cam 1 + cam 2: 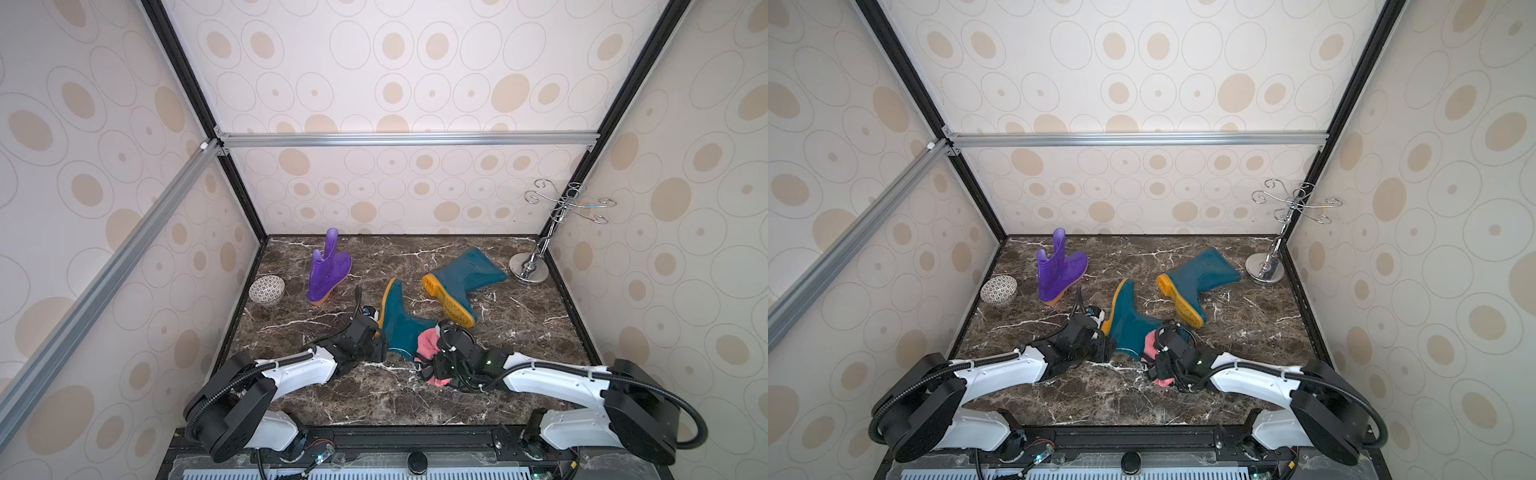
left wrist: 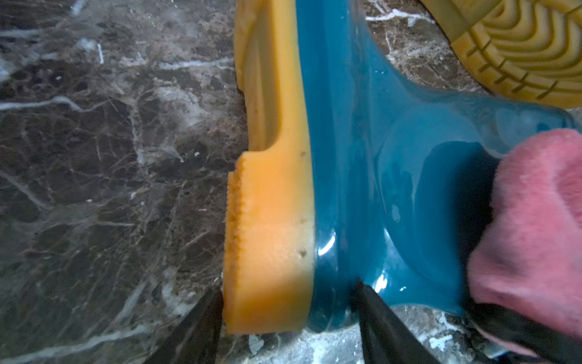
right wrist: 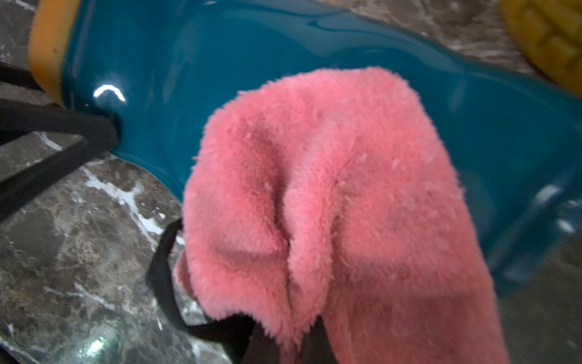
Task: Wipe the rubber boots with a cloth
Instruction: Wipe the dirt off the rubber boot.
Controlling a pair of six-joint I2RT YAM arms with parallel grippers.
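Three boots are resting on the marble table (image 1: 374,399): one purple boot (image 1: 328,270), one far teal boot (image 1: 469,272), one near teal boot (image 1: 401,328). The left gripper (image 2: 286,293) is clasping the near one's heel. The right gripper (image 3: 288,334) is pinching the one pink cloth (image 3: 330,189) onto its shaft. One bowl (image 1: 266,290) and one metal stand (image 1: 536,257) are sitting by circle-patterned walls (image 1: 415,187).

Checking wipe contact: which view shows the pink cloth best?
Right wrist: the cloth fills the middle and lower part of the frame, lying against the nearer teal boot. Left wrist shows only part of it; in both top views it is small, partly behind the right arm.

White-shelled left arm (image 1: 297,368), white-shelled right arm (image 1: 552,380), black round joints (image 1: 237,415), black ribbed cable hoses (image 1: 565,366), white zip ties
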